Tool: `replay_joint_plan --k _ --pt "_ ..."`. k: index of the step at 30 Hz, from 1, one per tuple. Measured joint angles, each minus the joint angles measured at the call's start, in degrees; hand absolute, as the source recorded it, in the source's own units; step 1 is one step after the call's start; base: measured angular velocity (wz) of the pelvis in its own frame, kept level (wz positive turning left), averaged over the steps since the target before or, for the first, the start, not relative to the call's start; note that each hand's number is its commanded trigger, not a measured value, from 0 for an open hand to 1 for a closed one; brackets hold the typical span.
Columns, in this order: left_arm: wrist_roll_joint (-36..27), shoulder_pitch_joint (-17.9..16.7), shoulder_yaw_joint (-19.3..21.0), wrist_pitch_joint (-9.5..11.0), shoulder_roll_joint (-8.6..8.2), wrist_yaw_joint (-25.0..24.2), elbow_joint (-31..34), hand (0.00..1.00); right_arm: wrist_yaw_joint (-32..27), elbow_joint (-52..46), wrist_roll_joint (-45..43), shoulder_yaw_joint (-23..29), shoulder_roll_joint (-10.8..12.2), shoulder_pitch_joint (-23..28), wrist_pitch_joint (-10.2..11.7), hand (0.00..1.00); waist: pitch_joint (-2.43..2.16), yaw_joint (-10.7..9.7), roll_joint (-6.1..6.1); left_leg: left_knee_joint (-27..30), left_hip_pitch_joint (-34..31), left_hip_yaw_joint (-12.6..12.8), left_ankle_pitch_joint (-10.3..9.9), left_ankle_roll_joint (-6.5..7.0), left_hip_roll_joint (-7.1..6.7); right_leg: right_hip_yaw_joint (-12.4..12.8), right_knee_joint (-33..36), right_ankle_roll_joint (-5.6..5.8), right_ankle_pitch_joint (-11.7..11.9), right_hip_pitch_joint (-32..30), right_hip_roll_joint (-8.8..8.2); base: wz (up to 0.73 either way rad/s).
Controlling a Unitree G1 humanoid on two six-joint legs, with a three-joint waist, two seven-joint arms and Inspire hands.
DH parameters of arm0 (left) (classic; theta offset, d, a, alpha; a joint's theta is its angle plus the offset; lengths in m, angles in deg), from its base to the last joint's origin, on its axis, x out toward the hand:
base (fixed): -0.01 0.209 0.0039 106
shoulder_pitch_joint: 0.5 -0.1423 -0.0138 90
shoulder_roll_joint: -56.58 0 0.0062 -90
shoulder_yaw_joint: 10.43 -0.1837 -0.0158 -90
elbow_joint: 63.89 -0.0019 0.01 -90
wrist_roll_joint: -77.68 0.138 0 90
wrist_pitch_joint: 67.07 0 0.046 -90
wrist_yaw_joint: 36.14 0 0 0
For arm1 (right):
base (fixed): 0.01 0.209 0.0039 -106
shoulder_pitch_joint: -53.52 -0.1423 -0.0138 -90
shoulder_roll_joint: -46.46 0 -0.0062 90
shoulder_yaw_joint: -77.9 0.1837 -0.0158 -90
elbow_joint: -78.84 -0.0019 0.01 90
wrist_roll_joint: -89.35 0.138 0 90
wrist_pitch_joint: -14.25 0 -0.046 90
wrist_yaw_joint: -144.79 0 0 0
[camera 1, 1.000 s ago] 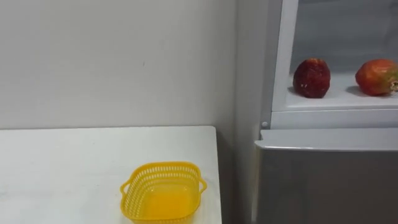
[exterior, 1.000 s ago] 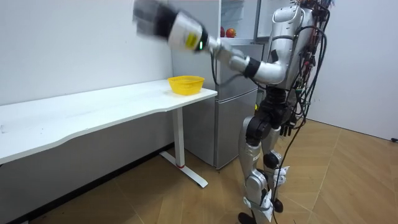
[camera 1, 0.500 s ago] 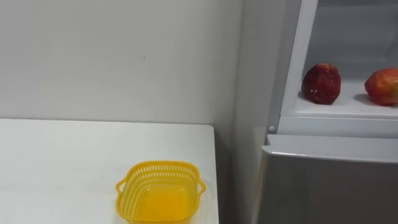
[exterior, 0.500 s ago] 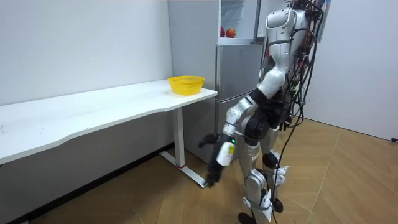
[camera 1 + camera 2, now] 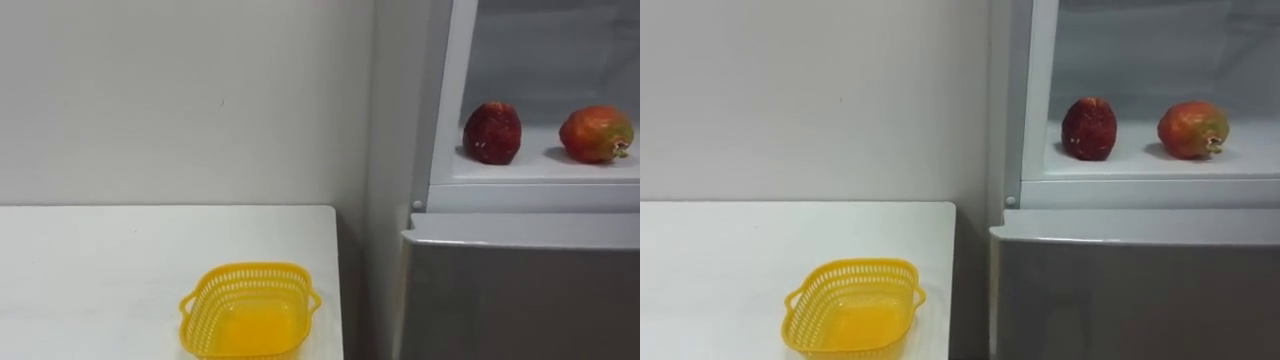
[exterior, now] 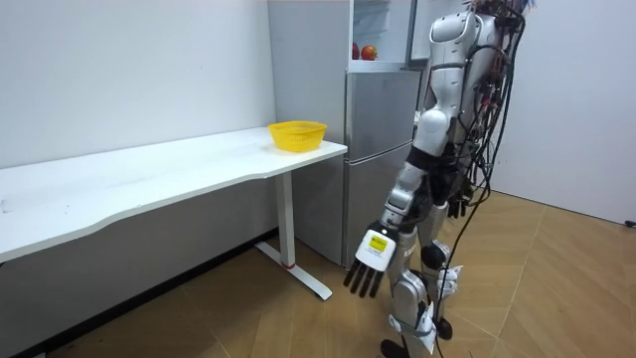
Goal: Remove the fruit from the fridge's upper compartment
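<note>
Reaching is not yet begun. The two fruits [image 5: 492,132] lie untouched on the upper fridge shelf [image 5: 530,170]. The left hand [image 6: 370,267] hangs low, fingers straight, empty. The state of the right hand [image 6: 459,206] I cannot tell. Next, I think, a hand must rise to one fruit.

silver-grey body, black joints, dark cables behind; black-fingered left hand [image 6: 371,261] with a yellow-white tag.

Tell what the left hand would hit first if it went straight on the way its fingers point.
The left hand hangs open, fingers pointing down. Straight on, it would likely meet the wooden floor first; the way looks free till then, though depth is unclear.
</note>
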Motion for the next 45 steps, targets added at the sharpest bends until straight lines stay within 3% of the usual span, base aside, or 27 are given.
replay_joint_plan --k 5,10,14,22,28,31,34,36,38,45 --pt "6.0 0.9 -3.6 0.0 0.04 -1.7 1.0 0.0 -0.7 0.5 4.8 -1.3 0.1 -0.9 -0.2 0.0 -0.01 -0.5 -0.66 0.0 -0.1 0.1 0.0 0.02 -0.1 0.2 -0.1 0.02 0.0 -0.5 -0.01 -0.04" --pt "13.2 0.9 -4.6 0.1 -0.09 -2.9 2.1 0.0 -3.0 0.4 9.8 -1.2 0.4 -2.2 1.2 0.0 0.11 -1.1 -0.91 0.0 -0.7 0.2 0.0 0.02 -0.11 0.7 -0.3 0.05 0.0 -0.9 0.01 0.0" --pt "14.5 1.1 -4.9 0.6 -0.11 -3.7 3.2 0.0 -5.4 -0.3 20.2 -1.1 0.5 -2.5 2.6 0.0 0.18 -1.3 -0.77 0.0 -0.9 0.1 0.0 0.02 -0.1 0.6 -0.4 0.05 0.0 -1.0 0.03 0.0" --pt "14.4 0.8 -6.5 3.0 0.08 -3.3 3.2 0.0 -8.9 -3.1 33.4 -0.7 1.5 -1.8 8.0 0.0 0.03 -2.6 -0.88 -0.3 -1.9 0.3 0.0 0.02 -0.07 1.2 -0.9 0.06 0.1 -2.1 0.23 -0.02" --pt "14.3 0.9 -7.1 4.8 0.07 -2.8 4.2 0.0 -13.0 -12.5 32.8 1.6 1.9 -0.4 10.9 0.0 -0.02 -3.5 -0.75 -0.3 -2.6 1.2 0.0 0.04 -0.02 1.8 -1.0 0.09 0.3 -3.1 0.32 -0.08" --pt "14.4 0.7 -7.4 5.4 0.08 -2.6 4.5 0.0 -15.8 -20.9 32.7 1.7 2.3 1.3 11.3 0.0 -0.07 -3.6 -0.63 -0.3 -2.1 2.2 0.0 0.04 0.07 2.2 -1.0 0.06 0.3 -2.9 0.35 -0.12" --pt "14.4 0.7 -8.5 6.1 0.13 -2.4 5.2 0.0 -19.2 -36.0 32.3 2.1 3.6 4.4 12.1 0.0 0.09 -4.0 -0.39 -0.4 -1.8 2.7 0.0 0.04 0.09 3.4 -1.0 0.07 0.3 -2.9 0.48 -0.13" --pt "14.4 1.3 -10.6 7.1 0.22 -2.1 5.5 0.0 -21.6 -44.7 32.2 0.3 4.4 4.8 15.0 0.0 0.16 -4.2 -0.22 -0.4 -1.9 3.5 0.0 0.03 0.25 3.9 -1.0 0.0 0.6 -3.2 0.67 -0.17" --pt "14.4 1.8 -12.0 8.1 0.22 -2.2 5.5 0.0 -22.8 -48.6 30.4 -1.1 4.4 4.8 16.3 0.0 0.17 -4.1 -0.16 -0.3 -1.9 4.0 0.0 0.03 0.3 3.9 -1.0 0.01 0.7 -3.3 0.66 -0.05" --pt "14.3 0.8 -14.3 9.8 0.47 -2.5 6.7 0.0 -24.8 -68.6 26.1 -6.6 4.1 7.5 17.3 0.0 -0.09 -3.8 0.78 -0.4 -2.8 5.0 0.0 0.03 0.45 4.5 -0.7 0.03 1.2 -4.8 0.79 -0.06"
